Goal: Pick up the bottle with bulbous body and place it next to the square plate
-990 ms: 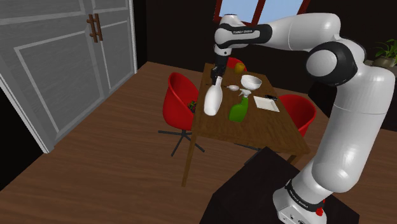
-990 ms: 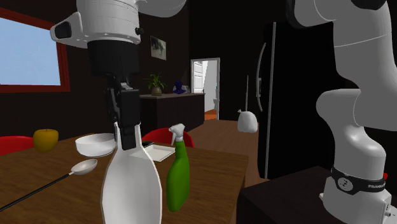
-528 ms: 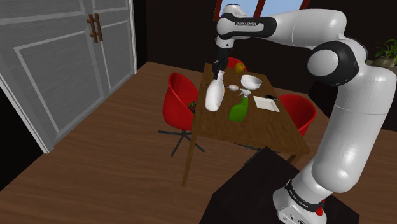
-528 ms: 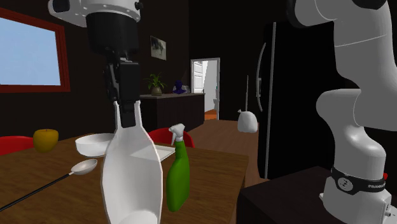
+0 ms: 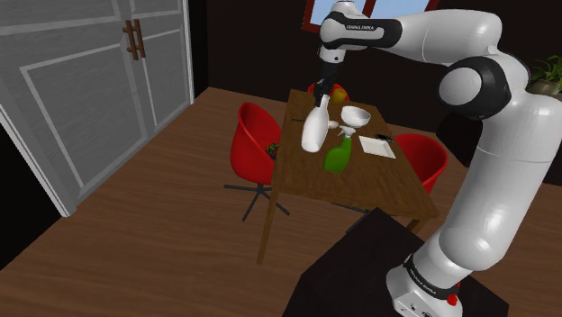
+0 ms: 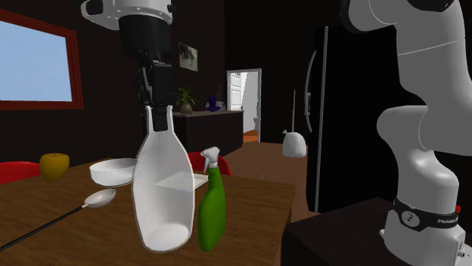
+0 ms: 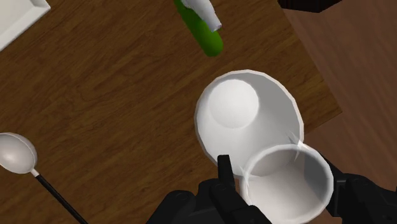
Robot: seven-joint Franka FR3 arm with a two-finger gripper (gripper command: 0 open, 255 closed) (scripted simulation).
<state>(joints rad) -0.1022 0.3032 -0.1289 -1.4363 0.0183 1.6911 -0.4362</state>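
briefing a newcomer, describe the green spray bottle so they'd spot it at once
On the brown wooden table between the red chairs, look beside the white bottle held in the robot's hand. The spray bottle stands on the tabletop. It alone has a green body and a white trigger head; its neighbours are plain white.

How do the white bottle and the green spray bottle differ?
The white bottle hangs tilted from the gripper, off the table; the green spray bottle stands upright on it. The white bottle is open-mouthed and wider; the green spray bottle has a white trigger head. Both have narrow necks.
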